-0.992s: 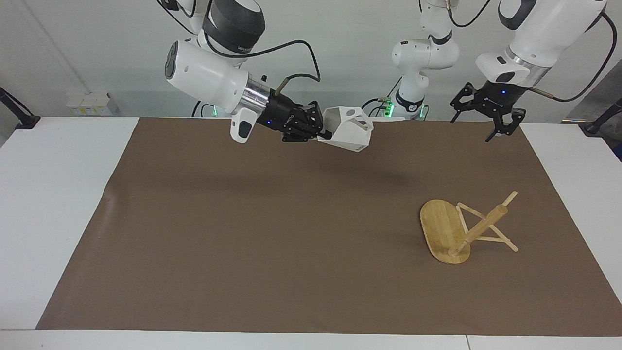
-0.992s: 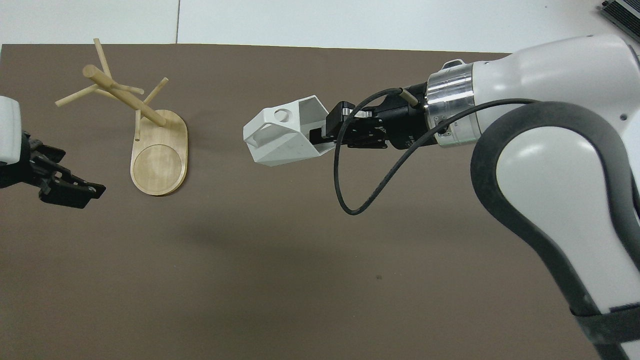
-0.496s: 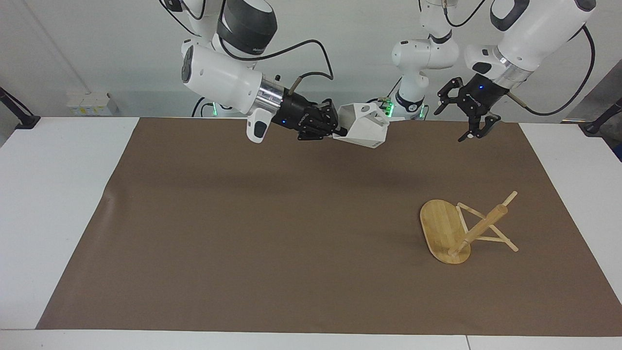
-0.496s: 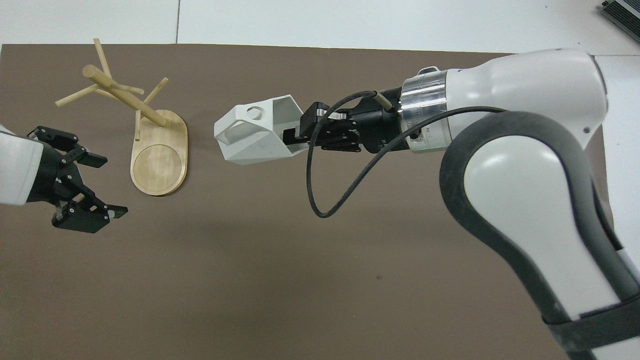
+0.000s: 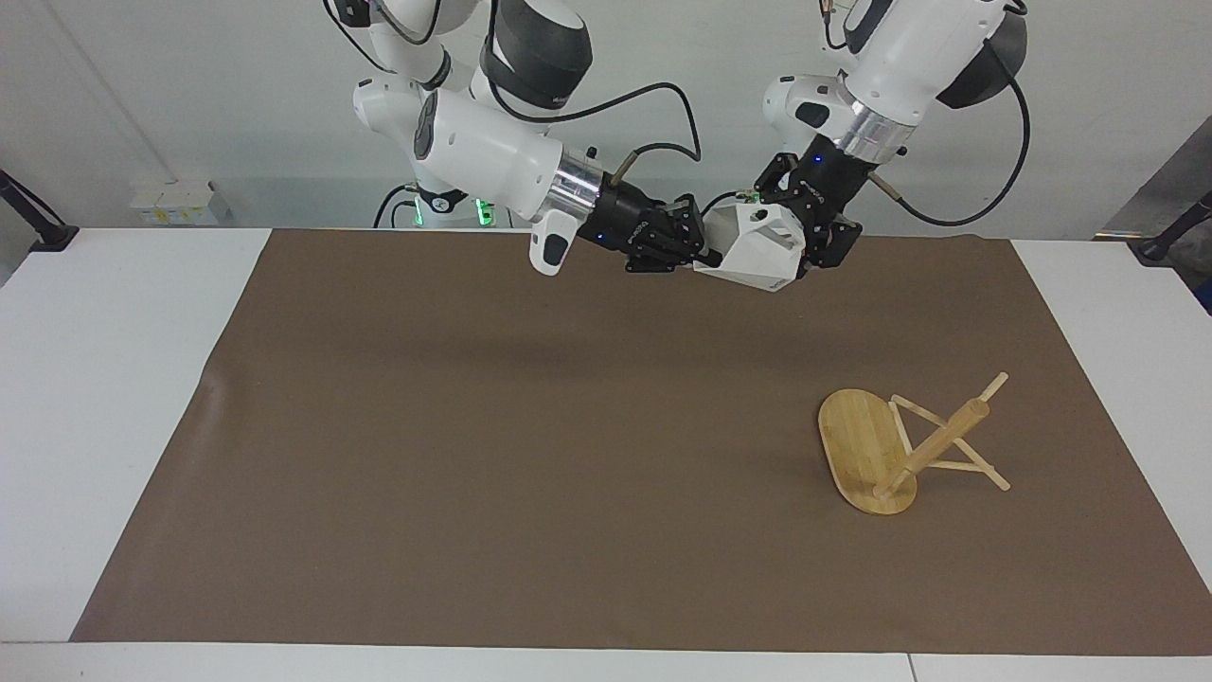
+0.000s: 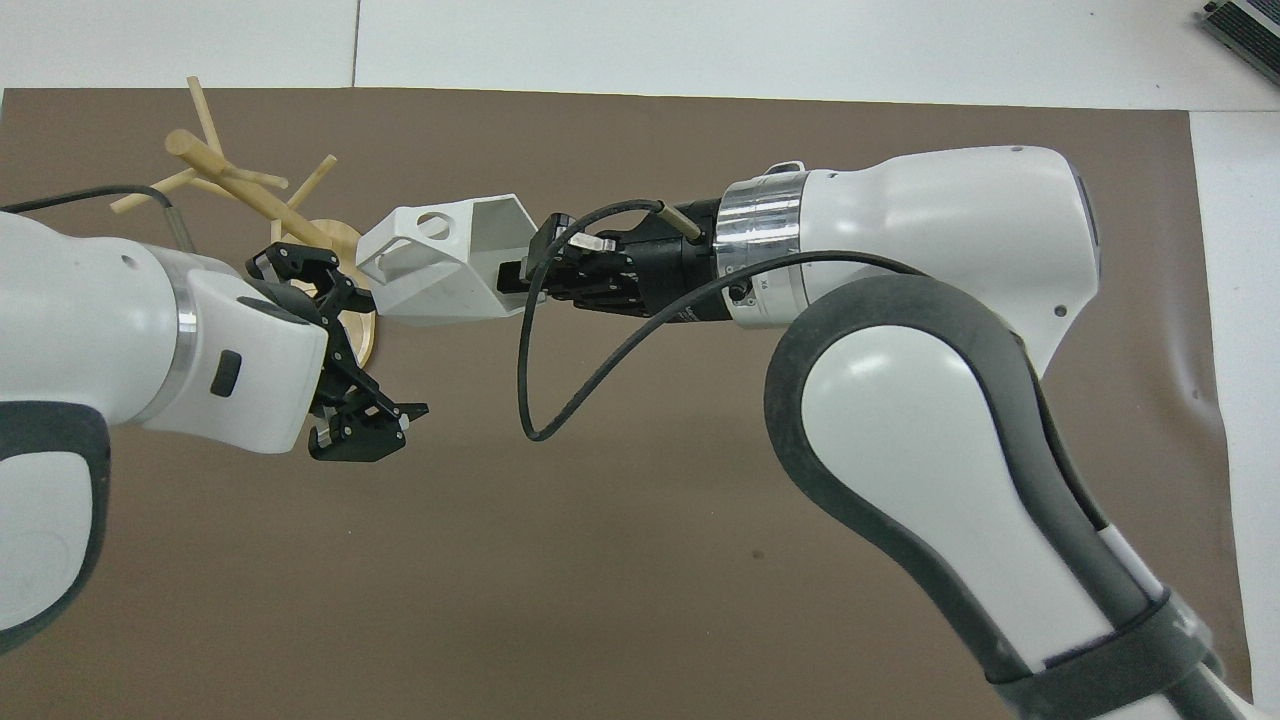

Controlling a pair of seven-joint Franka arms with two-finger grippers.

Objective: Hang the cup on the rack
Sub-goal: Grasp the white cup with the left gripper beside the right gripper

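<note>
While the right end effector (image 5: 699, 254) grips the faceted matte white cup (image 5: 757, 244) at upper centre, handle outward, the left end effector (image 5: 805, 237) gapes beside it; the upright bamboo rack (image 5: 866, 450) lies lower right.

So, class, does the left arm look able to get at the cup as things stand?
Probably yes: the left gripper hangs open right beside the cup, nothing between them. The right gripper, shut on the cup, occupies only its other end.
</note>
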